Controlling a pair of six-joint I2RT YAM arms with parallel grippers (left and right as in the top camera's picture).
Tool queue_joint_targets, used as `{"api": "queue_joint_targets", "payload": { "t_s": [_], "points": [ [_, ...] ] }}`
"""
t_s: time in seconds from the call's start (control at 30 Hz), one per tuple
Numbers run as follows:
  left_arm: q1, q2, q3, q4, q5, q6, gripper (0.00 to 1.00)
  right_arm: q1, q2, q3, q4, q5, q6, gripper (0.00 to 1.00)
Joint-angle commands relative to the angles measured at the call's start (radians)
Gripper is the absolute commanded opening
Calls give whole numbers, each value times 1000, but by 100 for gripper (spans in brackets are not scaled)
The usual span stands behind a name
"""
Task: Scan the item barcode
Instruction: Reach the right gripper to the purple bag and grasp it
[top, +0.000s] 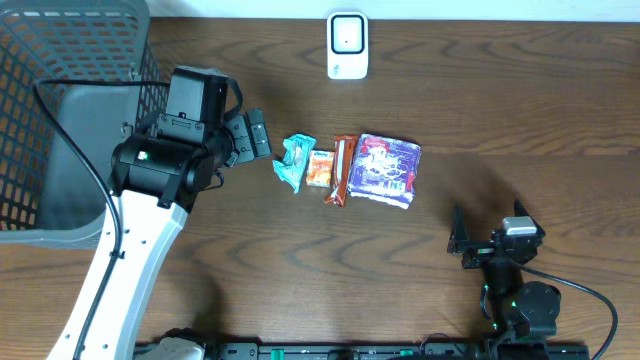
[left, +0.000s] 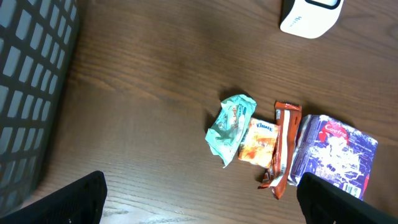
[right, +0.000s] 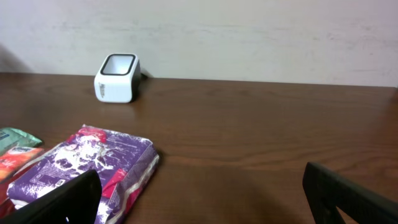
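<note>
Several snack packs lie in a row mid-table: a teal packet (top: 295, 162) (left: 231, 127), a small orange packet (top: 320, 168) (left: 258, 143), a brown-orange bar (top: 342, 170) (left: 283, 149) and a purple pack (top: 388, 170) (left: 333, 152) (right: 84, 165). The white barcode scanner (top: 347, 45) (left: 309, 15) (right: 117, 77) stands at the far edge. My left gripper (top: 256, 135) (left: 202, 205) hovers open just left of the teal packet, holding nothing. My right gripper (top: 488, 238) (right: 202, 199) hovers open near the front right, empty, with the purple pack beside its left finger.
A grey mesh basket (top: 60, 110) (left: 28, 93) fills the far left corner, behind the left arm. Bare wooden tabletop lies between the snacks and the scanner and to the right of the purple pack.
</note>
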Motion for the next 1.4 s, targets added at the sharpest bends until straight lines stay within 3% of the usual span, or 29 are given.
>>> {"api": "queue_joint_targets", "payload": {
  "t_s": [0.0, 0.07, 0.23, 0.37, 0.43, 0.5, 0.6, 0.7, 0.97, 1.37],
  "points": [
    [0, 0, 0, -5, -21, 9, 98, -5, -4, -4, 14, -35, 5, 99],
    [0, 0, 0, -5, -21, 9, 98, -5, -4, -4, 34, -125, 28, 99],
    [0, 0, 0, -5, -21, 9, 98, -2, -4, -4, 69, -563, 156, 99],
    [0, 0, 0, -6, -20, 9, 98, -1, -4, -4, 147, -741, 274, 99],
    [0, 0, 0, -5, -21, 9, 98, -1, -4, -4, 279, -750, 365, 99],
    [0, 0, 0, -5, -21, 9, 98, -1, -4, -3, 513, -735, 435, 99],
    [0, 0, 0, -6, -21, 9, 98, -1, -4, 6, 790, -630, 449, 99],
    [0, 0, 0, -5, -21, 9, 98, -2, 0, 82, 826, -439, 446, 99],
    [0, 0, 0, -6, -21, 9, 98, -2, 234, 509, 368, -463, 127, 99],
    [0, 0, 0, -5, -21, 9, 98, -1, 1024, 1342, -695, -528, -167, 99]
  ]
}}
